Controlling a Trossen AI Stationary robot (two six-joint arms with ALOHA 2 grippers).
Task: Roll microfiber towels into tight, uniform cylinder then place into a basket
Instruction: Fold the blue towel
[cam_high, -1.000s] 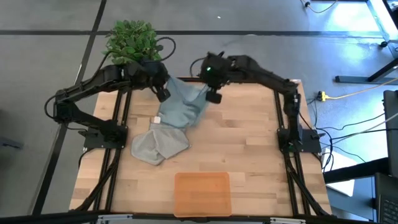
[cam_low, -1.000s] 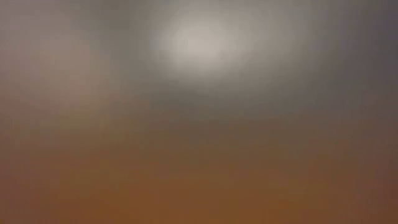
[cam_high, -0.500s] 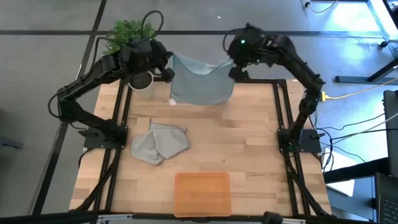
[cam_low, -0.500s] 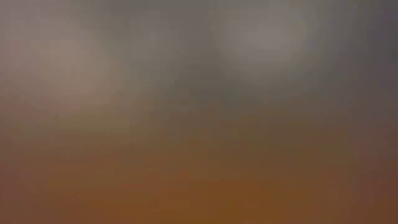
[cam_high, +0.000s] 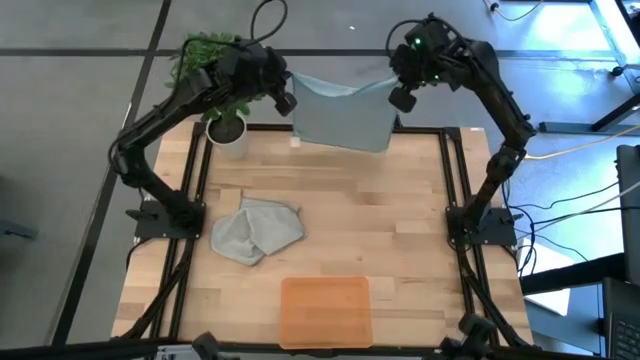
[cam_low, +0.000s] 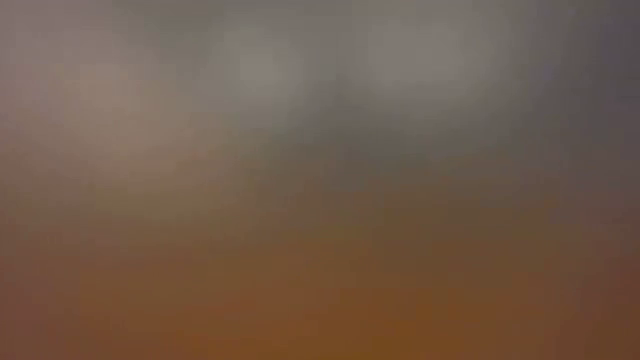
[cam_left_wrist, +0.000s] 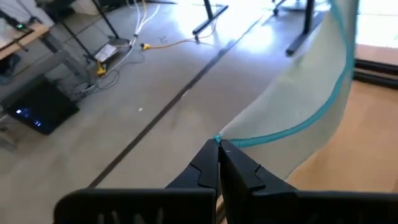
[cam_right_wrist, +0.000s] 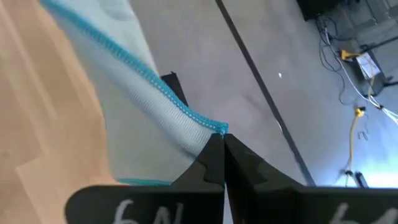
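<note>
Blue-teal towel (cam_high: 343, 117) hangs stretched between both arms above the tabletop's far edge, lower hem dangling over the wood. Left gripper (cam_high: 285, 101) is clamped on one top corner, right gripper (cam_high: 402, 97) on the other. Wrist views confirm what the high view can't resolve: left fingertips (cam_left_wrist: 211, 163) pressed together on the teal-stitched corner, right fingertips (cam_right_wrist: 214, 157) likewise. Grey towel (cam_high: 256, 230) lies crumpled near the tabletop's left edge. Orange basket (cam_high: 325, 310) sits at the near edge, centre. Potted plant (cam_high: 222, 95) stands at the far-left corner. Low view is pure blur, nothing readable.
</note>
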